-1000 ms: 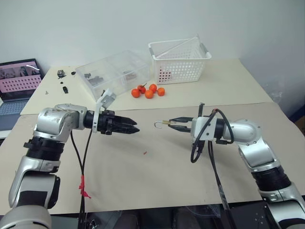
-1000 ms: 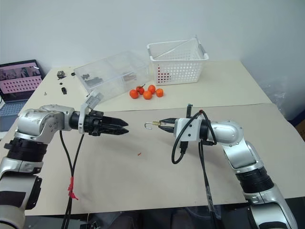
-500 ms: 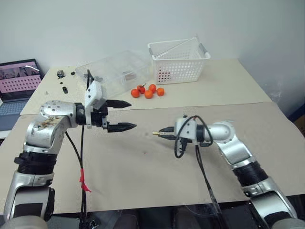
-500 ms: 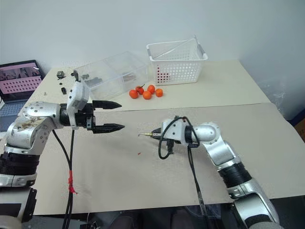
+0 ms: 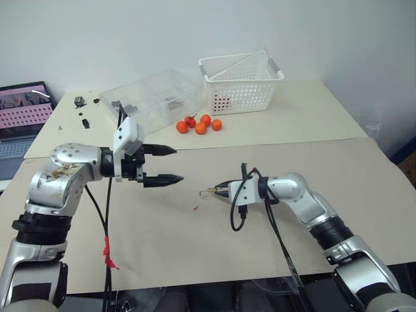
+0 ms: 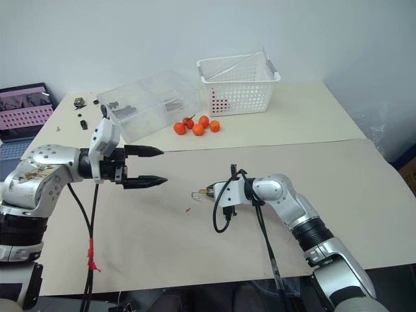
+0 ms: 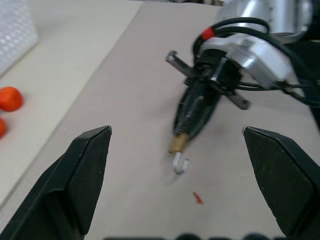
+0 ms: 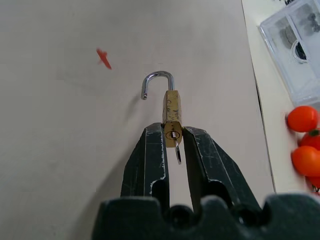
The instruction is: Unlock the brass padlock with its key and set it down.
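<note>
Brass padlock [image 8: 171,112]: frame centre, clamped at its keyed end by right claw [image 8: 172,142]; long axis in line with the fingers, sprung shackle pointing away. Left claw [image 5: 164,164]: spread wide, empty.

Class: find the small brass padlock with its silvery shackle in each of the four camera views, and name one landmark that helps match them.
Left eye view: small brass padlock, centre, at the right gripper tips.
Right eye view: centre.
Left wrist view: lower middle.
Right wrist view: centre, between the fingers.
Shared landmark: small red speck on the beige mat.
</note>
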Controlling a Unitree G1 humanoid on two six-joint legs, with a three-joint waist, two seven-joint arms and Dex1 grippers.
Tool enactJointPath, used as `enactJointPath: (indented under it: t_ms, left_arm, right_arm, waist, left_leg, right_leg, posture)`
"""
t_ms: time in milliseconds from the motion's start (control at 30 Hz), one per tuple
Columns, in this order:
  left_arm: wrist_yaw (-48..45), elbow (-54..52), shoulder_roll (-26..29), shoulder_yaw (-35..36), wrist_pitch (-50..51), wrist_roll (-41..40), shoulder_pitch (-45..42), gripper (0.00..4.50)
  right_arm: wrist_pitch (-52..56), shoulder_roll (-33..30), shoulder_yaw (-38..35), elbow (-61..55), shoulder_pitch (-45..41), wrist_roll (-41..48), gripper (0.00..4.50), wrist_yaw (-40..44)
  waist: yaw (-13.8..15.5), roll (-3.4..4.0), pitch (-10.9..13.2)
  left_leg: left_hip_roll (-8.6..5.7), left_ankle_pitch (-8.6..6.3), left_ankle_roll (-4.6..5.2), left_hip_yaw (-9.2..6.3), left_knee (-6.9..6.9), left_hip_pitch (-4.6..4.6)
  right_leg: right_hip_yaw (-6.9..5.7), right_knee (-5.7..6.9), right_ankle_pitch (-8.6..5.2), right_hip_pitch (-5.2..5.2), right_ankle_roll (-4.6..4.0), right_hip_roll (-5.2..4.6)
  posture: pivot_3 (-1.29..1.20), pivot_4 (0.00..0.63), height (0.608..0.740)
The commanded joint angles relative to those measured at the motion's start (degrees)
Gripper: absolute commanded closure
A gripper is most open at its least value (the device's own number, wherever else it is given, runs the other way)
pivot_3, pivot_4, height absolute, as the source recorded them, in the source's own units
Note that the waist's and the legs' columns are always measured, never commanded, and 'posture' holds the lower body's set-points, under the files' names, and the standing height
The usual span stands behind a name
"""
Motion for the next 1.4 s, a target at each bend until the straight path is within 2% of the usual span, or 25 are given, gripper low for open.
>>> enactJointPath:
  t_ms: [33, 467, 700, 767, 1000, 1100, 1300, 1400]
  left_arm:
    - [-1.3, -2.2, 1.1, 0.6, 0.8, -1.5, -0.3, 0.03]
    - [-1.2, -2.5, 0.3, -0.1, 1.4, -1.7, -0.9, 0.03]
    - [-1.1, -2.1, 0.0, -0.4, 1.0, -1.5, -1.4, 0.03]
    - [-1.1, -1.9, -0.1, -0.5, 0.9, -1.4, -1.5, 0.0]
    - [-1.2, -1.2, -0.7, -1.1, 0.5, -1.1, -2.0, 0.0]
    - [-1.5, -1.3, -0.7, -1.4, 0.8, -1.2, -2.0, 0.0]
    - [-2.9, -0.6, -0.1, -2.4, 1.9, -1.2, -1.8, 0.0]
    - [-3.1, -0.5, -0.4, -2.7, 2.2, -1.3, -1.6, 0.0]
  right_arm:
    - [-4.0, 0.6, -0.3, 1.7, -1.0, -1.6, 4.34, -3.0]
    - [-6.0, 2.9, -0.2, 6.9, 0.2, -3.5, 4.34, -6.6]
    - [-5.7, 2.4, -0.4, 6.2, 0.8, -1.5, 4.34, -4.6]
    - [-5.2, 2.3, -0.7, 5.4, 0.8, -0.8, 3.39, -3.7]
    - [0.6, -0.1, -2.3, -2.3, 2.9, 4.5, 1.14, 2.7]
    - [8.7, -2.3, -3.9, -9.8, 4.9, 9.9, 0.05, 7.3]
    - [32.2, -9.0, -9.0, -23.9, 7.9, 23.3, 0.05, 16.3]
    - [41.2, -11.7, -11.3, -28.3, 8.7, 28.3, 0.05, 18.0]
  waist:
    - [-0.1, 0.0, 0.0]
    - [-0.8, 0.0, 0.0]
    - [-0.8, 0.0, 0.0]
    - [-0.8, 0.0, 0.0]
    - [-0.8, 0.0, 0.0]
    - [-0.7, 0.0, 0.0]
    - [-0.4, 0.0, 0.0]
    - [0.0, 0.0, 0.0]
  left_leg:
    - [0.01, 0.0, 0.0, 0.0, 0.0, 0.0]
    - [0.07, 0.0, 0.0, -0.01, 0.01, 0.01]
    - [0.15, 0.0, 0.0, 0.0, 0.0, 0.01]
    - [0.17, 0.0, 0.0, 0.0, 0.01, 0.01]
    - [0.21, -0.01, 0.02, 0.0, 0.02, 0.01]
    - [0.23, -0.03, 0.05, 0.0, 0.02, 0.0]
    - [0.26, -0.07, 0.11, 0.0, 0.06, 0.0]
    - [0.28, -0.11, 0.18, 0.0, 0.06, 0.0]
  right_leg:
    - [0.0, 0.0, 0.01, 0.0, -0.02, 0.01]
    - [0.03, -0.01, 0.04, 0.02, -0.06, 0.08]
    - [0.04, -0.02, 0.04, 0.02, -0.07, 0.15]
    - [0.04, -0.02, 0.05, 0.02, -0.07, 0.17]
    - [0.04, -0.02, 0.05, 0.02, -0.08, 0.21]
    - [0.04, -0.02, 0.05, 0.03, -0.08, 0.22]
    - [0.03, -0.02, 0.05, 0.06, -0.08, 0.23]
    - [0.02, -0.04, 0.04, 0.07, -0.08, 0.24]
  posture:
    - [0.0, 0.15, 0.74]
    - [0.0, 0.15, 0.74]
    - [0.0, 0.15, 0.74]
    - [0.0, 0.15, 0.74]
    - [0.0, 0.15, 0.74]
    - [0.0, 0.15, 0.74]
    - [0.0, 0.15, 0.74]
    - [0.0, 0.15, 0.74]
